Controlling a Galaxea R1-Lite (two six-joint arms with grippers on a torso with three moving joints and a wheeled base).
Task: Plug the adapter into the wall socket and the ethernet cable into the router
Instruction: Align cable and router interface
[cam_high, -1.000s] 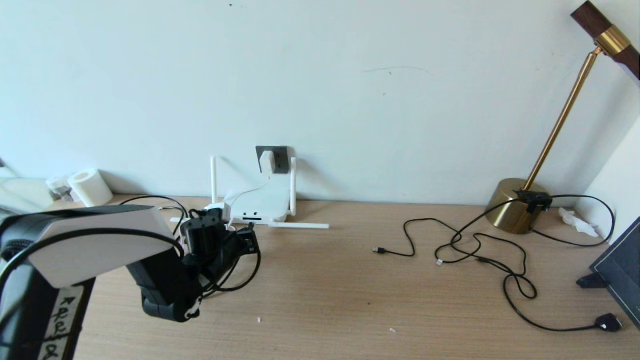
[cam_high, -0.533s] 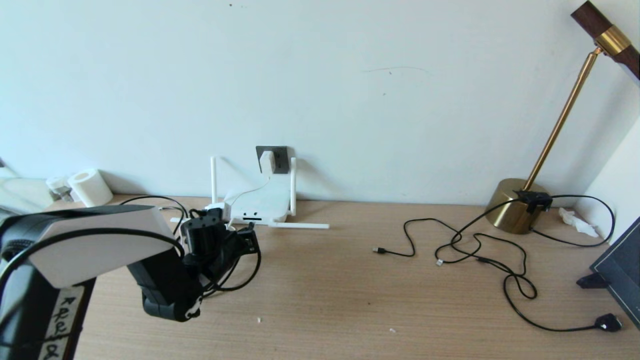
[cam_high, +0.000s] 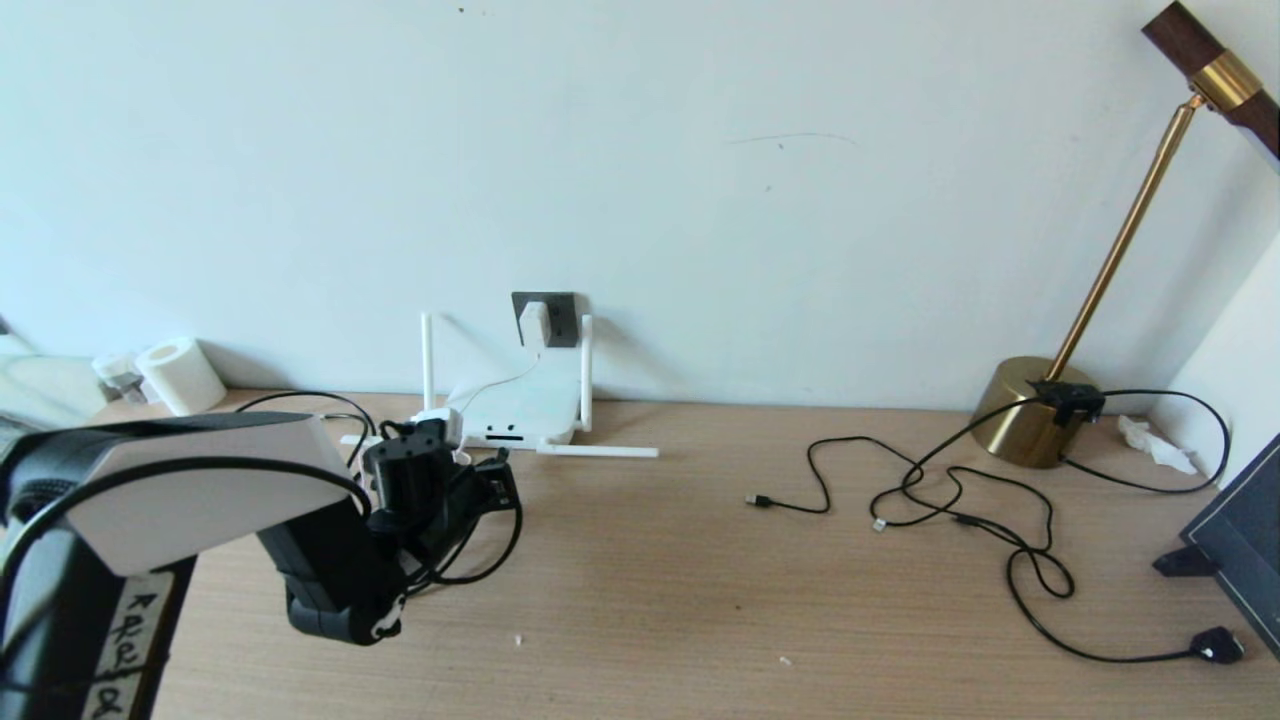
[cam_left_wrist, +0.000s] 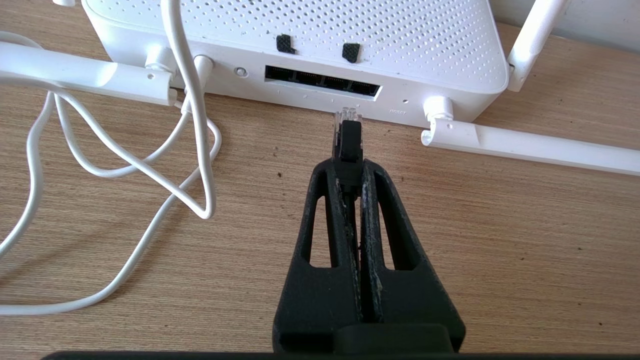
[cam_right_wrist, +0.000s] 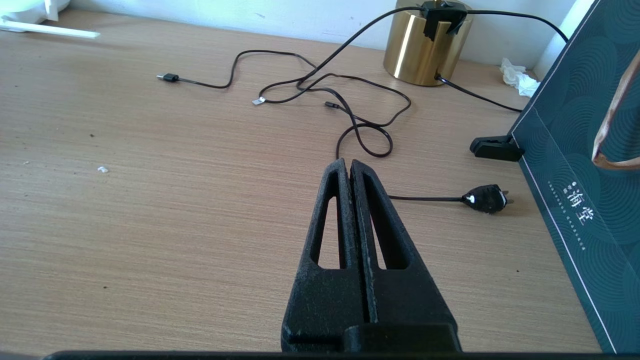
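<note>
here, your left gripper (cam_left_wrist: 348, 162) pinches the ethernet cable (cam_left_wrist: 348, 136), its tip just short of the router (cam_left_wrist: 300, 45) ports; right gripper (cam_right_wrist: 348, 175) closed, empty.

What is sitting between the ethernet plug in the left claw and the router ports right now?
Nothing visible. The left claw holds the ethernet cable, its clear tip just short of the router port row, only bare desk between. The white cord loops off to one side.
</note>
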